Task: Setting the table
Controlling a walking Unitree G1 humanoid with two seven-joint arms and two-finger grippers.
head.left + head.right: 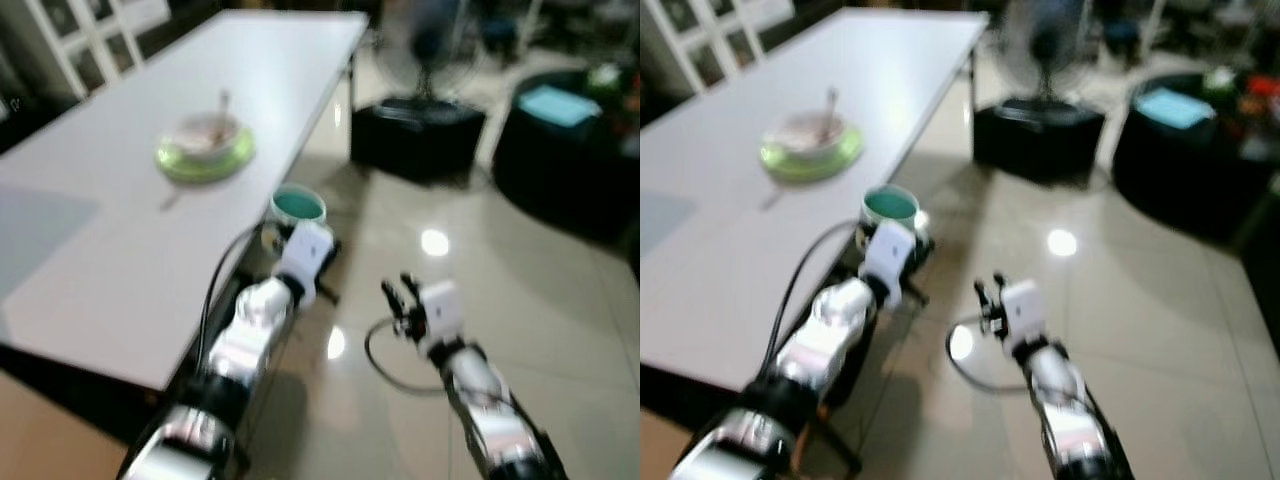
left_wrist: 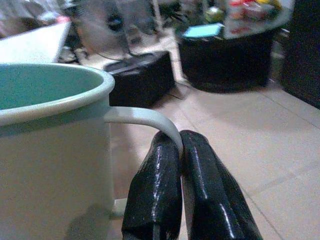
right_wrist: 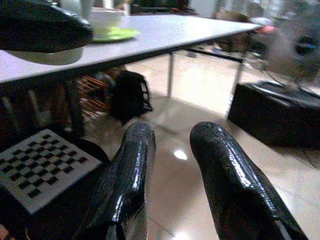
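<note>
A pale mug with a teal inside [image 1: 298,206] hangs just off the white table's [image 1: 120,260] right edge, over the floor. My left gripper [image 2: 181,145] is shut on the mug's handle [image 2: 145,120], its two black fingers pinched together around it. On the table sits a green plate [image 1: 205,158] with a bowl [image 1: 207,131] and a utensil in it. My right gripper [image 1: 402,296] hovers over the tiled floor to the right, open, with nothing between its fingers [image 3: 130,175].
A black box with a fan [image 1: 420,130] stands on the floor beyond the table's corner. A dark round table [image 1: 575,150] with a light-blue item is at the far right. A black bag [image 3: 127,100] lies under the table. Shiny tiles lie ahead.
</note>
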